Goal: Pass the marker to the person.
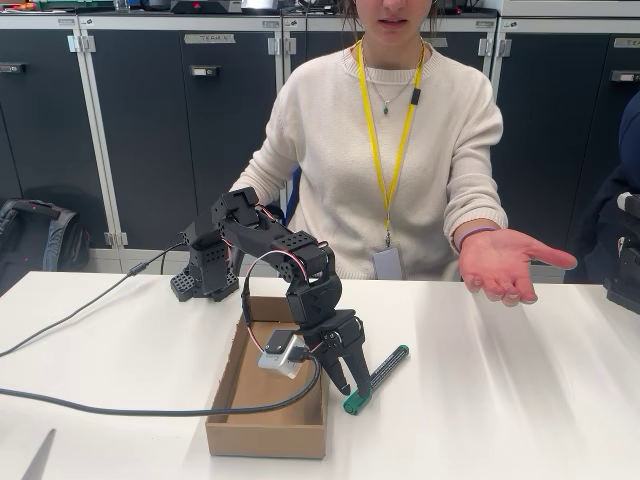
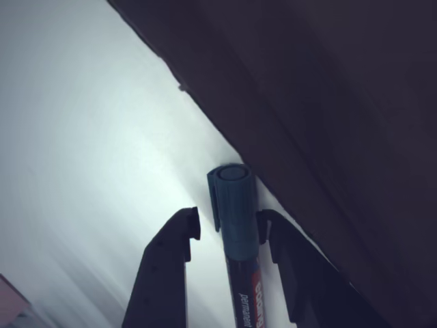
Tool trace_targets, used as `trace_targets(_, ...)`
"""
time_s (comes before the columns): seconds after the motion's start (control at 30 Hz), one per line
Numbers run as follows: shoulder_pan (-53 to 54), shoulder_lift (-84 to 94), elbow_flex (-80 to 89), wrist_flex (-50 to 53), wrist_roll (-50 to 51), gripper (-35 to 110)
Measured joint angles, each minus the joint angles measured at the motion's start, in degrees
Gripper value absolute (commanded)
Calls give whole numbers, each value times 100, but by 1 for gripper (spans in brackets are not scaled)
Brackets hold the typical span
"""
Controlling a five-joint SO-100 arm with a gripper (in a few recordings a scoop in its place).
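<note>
Here, a white table (image 1: 500, 400) is seen in the fixed view, with the person (image 1: 400, 130) seated behind it in a cream sweater and yellow lanyard. The person's hand (image 1: 505, 262) is held out open, palm up, above the table on the picture's right. The black arm (image 1: 270, 245) is folded forward and down from its base, past the right wall of a cardboard tray (image 1: 262, 400). The gripper (image 1: 348, 385) is pointed down at the table, its tips just beside the marker (image 1: 376, 379).

The marker is laid flat on the table, right of the tray, its long axis running diagonally, cap toward the camera and barrel toward the person. In the wrist view the fingers (image 2: 167, 260) are spread apart on either side of the marker (image 2: 235, 225), not clamped on it. A teal-green cap, a dark barrel and white lettering are shown.
</note>
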Motion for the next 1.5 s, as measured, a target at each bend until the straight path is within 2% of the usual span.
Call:
trace_targets(0.13, 26, 97, 176, -202, 483, 19)
trace_targets(0.27, 53, 185, 308, -237, 510, 23)
trace_targets(0.5, 123, 308, 281, 686, 369, 23)
trace_targets(0.7, 158, 308, 281, 870, 378, 23)
trace_targets(1.3, 220, 378, 756, -1178, 167, 21)
trace_targets(1.5, 229, 360, 475, -721, 237, 22)
